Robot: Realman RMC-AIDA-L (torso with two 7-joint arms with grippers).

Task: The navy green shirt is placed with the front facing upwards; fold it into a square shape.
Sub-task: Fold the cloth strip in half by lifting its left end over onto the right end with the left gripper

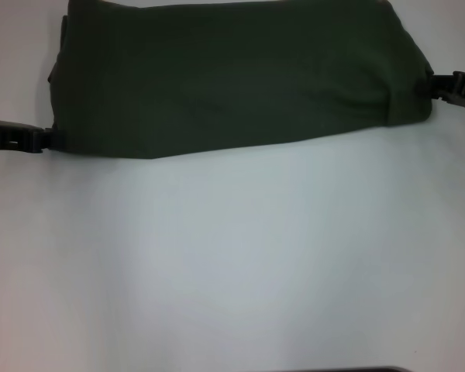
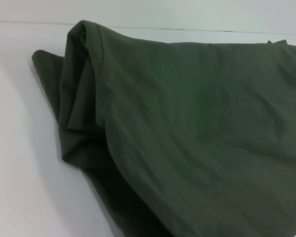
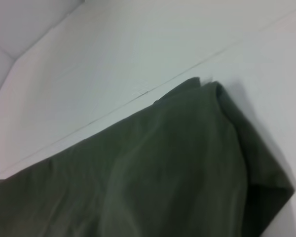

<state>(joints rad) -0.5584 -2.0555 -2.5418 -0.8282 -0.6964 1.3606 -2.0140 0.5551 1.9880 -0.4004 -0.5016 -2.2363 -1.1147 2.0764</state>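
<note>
Your shirt [image 1: 232, 74] lies as a long band along the table's [image 1: 232, 263] far edge, its long axis running between the left gripper [image 1: 43, 140] and right gripper [image 1: 434, 84], each at one end, the right jaws still closing, the left jaws seemingly pinching cloth, though I cannot tell.

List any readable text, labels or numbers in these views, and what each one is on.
None readable. The shirt lies folded on the table with only plain green cloth showing; no print or tag in any view. No markings visible on the left gripper or the right gripper.
</note>
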